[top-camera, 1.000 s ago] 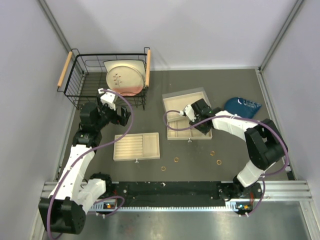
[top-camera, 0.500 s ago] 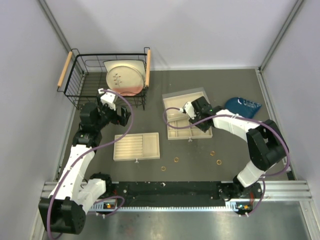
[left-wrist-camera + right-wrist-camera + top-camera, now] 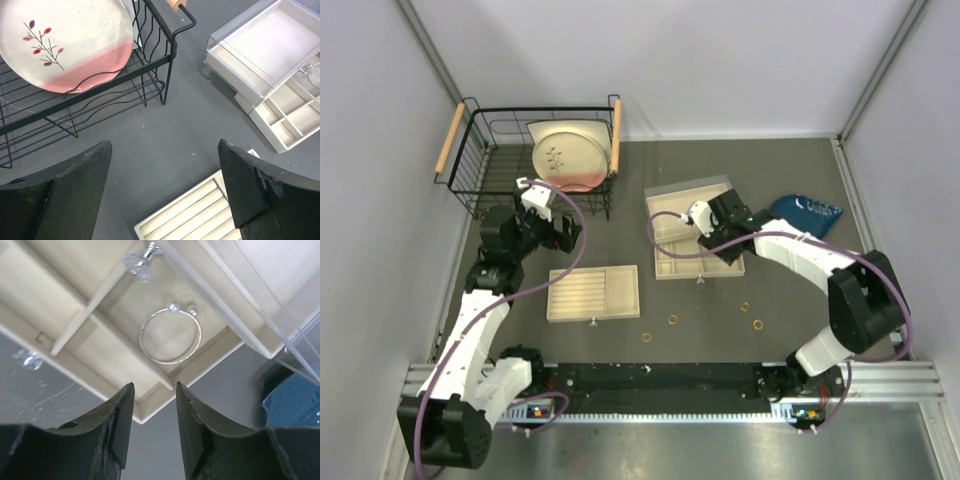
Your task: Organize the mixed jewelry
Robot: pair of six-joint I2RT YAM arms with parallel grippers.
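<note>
A thin silver wire hoop (image 3: 170, 336) with two small pearls lies flat in a corner compartment of the beige drawer (image 3: 65, 315). My right gripper (image 3: 154, 387) hangs just above that drawer corner, open and empty, apart from the hoop. In the top view it (image 3: 706, 222) is over the drawer box (image 3: 672, 262). Several tiny gold rings lie on the dark table: (image 3: 647, 337), (image 3: 672, 320), (image 3: 744, 306), (image 3: 758, 324). My left gripper (image 3: 165, 170) is open and empty above the table between the wire basket and the ridged tray (image 3: 195, 215).
A black wire basket (image 3: 485, 170) holding a patterned plate (image 3: 570, 155) stands at the back left. The beige ridged tray (image 3: 593, 292) lies front of centre. A blue object (image 3: 807, 212) lies right of the box. A crystal knob (image 3: 141, 262) sits on the drawer.
My right gripper has risen slightly over the drawer, and its elbow has swung right. The left arm has not moved.
</note>
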